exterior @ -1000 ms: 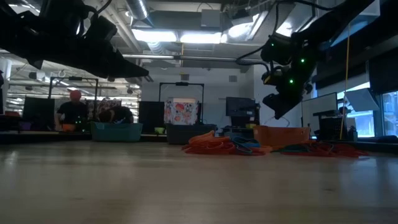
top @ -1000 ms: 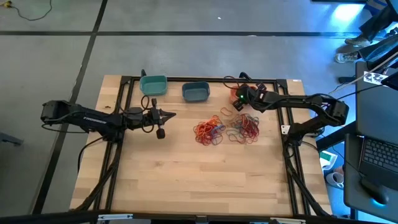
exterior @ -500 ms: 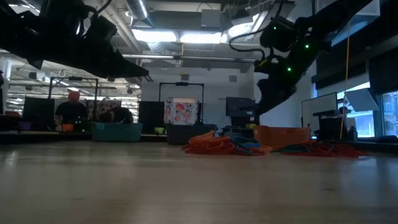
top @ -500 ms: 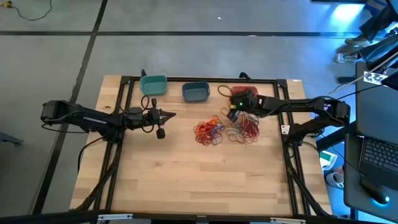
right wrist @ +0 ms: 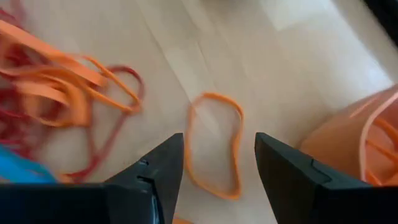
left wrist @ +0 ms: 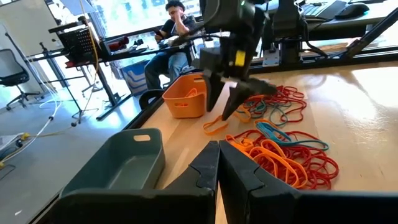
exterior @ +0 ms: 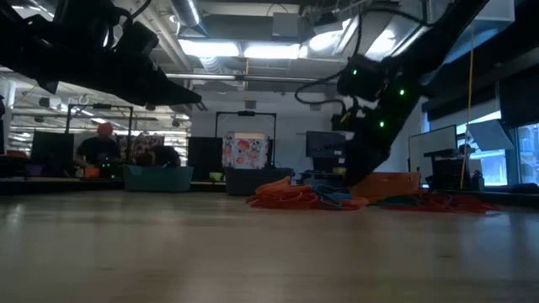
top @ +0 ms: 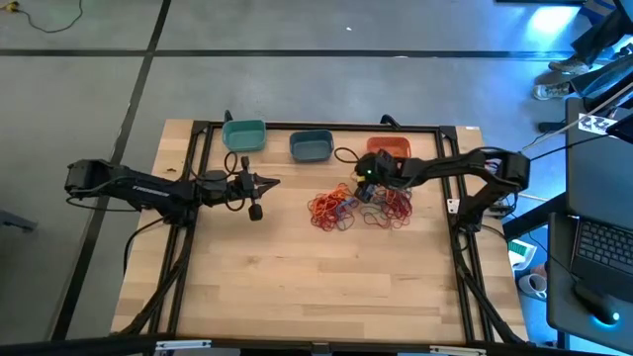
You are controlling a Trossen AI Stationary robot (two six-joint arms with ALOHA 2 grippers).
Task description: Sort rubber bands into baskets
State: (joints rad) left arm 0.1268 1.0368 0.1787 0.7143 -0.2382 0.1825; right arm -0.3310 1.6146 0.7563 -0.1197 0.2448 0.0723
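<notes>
Orange basket (right wrist: 348,143) beside lone orange band (right wrist: 214,146)

Bare table (top: 297,277) lies free below the rubber bands (top: 334,208); the baskets (top: 312,145) line its far edge

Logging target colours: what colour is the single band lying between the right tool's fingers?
Orange band; the right wrist view shows it best.

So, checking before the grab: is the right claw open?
Open: the right claw has its fingers spread either side of a lone orange rubber band on the table.
</notes>
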